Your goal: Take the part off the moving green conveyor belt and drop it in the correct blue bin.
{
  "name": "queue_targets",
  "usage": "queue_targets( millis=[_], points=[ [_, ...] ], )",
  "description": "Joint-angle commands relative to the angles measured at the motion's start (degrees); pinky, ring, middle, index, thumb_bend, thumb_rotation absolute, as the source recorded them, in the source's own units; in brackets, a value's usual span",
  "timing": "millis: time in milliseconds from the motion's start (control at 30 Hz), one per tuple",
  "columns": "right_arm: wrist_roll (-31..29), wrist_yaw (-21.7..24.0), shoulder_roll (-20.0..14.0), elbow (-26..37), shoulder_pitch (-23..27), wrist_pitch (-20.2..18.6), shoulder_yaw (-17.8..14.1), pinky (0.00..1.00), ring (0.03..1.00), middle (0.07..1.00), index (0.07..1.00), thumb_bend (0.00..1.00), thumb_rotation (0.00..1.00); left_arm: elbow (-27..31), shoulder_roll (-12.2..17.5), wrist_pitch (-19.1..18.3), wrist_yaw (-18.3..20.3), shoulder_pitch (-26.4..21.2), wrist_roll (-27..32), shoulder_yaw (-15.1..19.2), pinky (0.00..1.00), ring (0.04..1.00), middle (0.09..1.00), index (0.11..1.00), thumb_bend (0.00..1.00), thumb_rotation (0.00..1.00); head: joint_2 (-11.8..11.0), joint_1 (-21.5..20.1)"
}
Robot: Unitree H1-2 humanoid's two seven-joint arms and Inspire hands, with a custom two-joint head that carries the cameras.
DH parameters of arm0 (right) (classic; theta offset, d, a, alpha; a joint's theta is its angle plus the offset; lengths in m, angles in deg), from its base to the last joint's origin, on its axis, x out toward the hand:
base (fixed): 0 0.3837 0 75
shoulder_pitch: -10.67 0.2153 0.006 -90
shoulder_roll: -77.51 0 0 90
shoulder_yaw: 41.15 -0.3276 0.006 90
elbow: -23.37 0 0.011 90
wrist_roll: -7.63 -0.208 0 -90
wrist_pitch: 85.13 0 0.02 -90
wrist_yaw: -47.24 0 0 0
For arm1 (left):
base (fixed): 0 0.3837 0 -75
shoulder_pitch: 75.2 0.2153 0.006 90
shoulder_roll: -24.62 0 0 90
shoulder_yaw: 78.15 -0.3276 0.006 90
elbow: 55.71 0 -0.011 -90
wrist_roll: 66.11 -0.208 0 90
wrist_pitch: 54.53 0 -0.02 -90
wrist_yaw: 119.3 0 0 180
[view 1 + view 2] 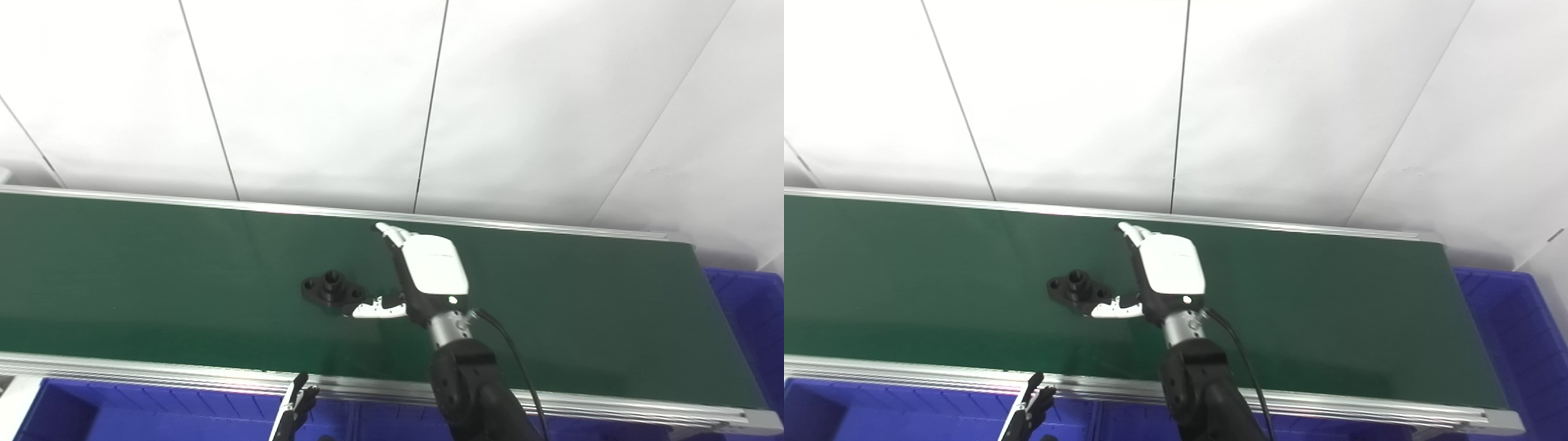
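A small black flanged part (331,288) with a raised round hub lies on the green conveyor belt (153,275), also seen in the right eye view (1077,289). My right hand (422,269) is over the belt just right of the part, open, fingers stretched toward the far rail and thumb (376,309) pointing left, its tip right at the part's near right edge. It holds nothing. Only the fingertips of my left hand (297,404) show at the bottom edge, below the belt's near rail, over a blue bin.
Blue bins sit along the near side under the belt (153,410) and past its right end (747,318). Aluminium rails (184,373) border the belt front and back. A white panelled wall stands behind.
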Motion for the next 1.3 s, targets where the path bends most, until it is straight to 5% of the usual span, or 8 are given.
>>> queue_targets(
  millis=[0,400,567,700,733,833,1267],
  points=[
    [0.88,0.49,0.22,0.28,2.78,-1.49,0.58,0.68,0.769,0.821,0.830,0.96,0.53,0.85,-0.65,2.17,-1.22,0.98,-0.74,-0.68,0.91,0.915,0.919,0.966,0.58,0.89,0.10,0.29],
    [-1.28,3.54,-0.37,-5.01,4.81,-3.67,1.64,0.56,0.668,0.759,0.805,0.95,0.52,1.04,-1.13,2.87,-1.61,1.61,-0.79,-1.54,0.87,0.908,0.917,0.960,0.55,0.88,0.81,1.47],
    [-1.32,4.55,-0.29,-7.67,5.72,-5.06,2.49,0.38,0.476,0.597,0.734,0.91,0.48,2.04,-1.03,2.24,-1.49,2.00,-1.30,-1.59,0.84,0.902,0.916,0.963,0.56,0.89,1.29,1.56],
    [-2.63,5.60,-0.30,-9.95,6.10,-5.46,2.49,0.29,0.369,0.466,0.609,0.76,0.25,2.25,-0.45,2.61,-1.10,1.84,-1.19,-1.57,0.82,0.898,0.915,0.961,0.56,0.89,1.69,1.65],
    [-2.75,5.51,-0.38,-10.50,6.09,-5.45,2.56,0.25,0.322,0.416,0.549,0.64,0.20,2.49,-0.37,2.35,-1.04,1.91,-1.39,-1.58,0.82,0.898,0.914,0.959,0.56,0.89,1.84,1.75],
    [-3.48,3.95,-0.66,-11.97,5.80,-4.96,2.78,0.19,0.256,0.349,0.491,0.53,0.14,3.79,-0.50,0.26,-0.66,2.36,-1.56,-1.70,0.83,0.900,0.914,0.960,0.57,0.90,2.02,1.86],
    [-6.86,-1.55,-1.56,-13.86,3.98,-4.56,5.29,0.23,0.300,0.392,0.486,0.52,0.15,4.62,-0.04,-0.98,-0.06,2.75,-1.24,-2.28,0.79,0.883,0.912,0.960,0.60,0.87,2.72,2.35]
  ],
)
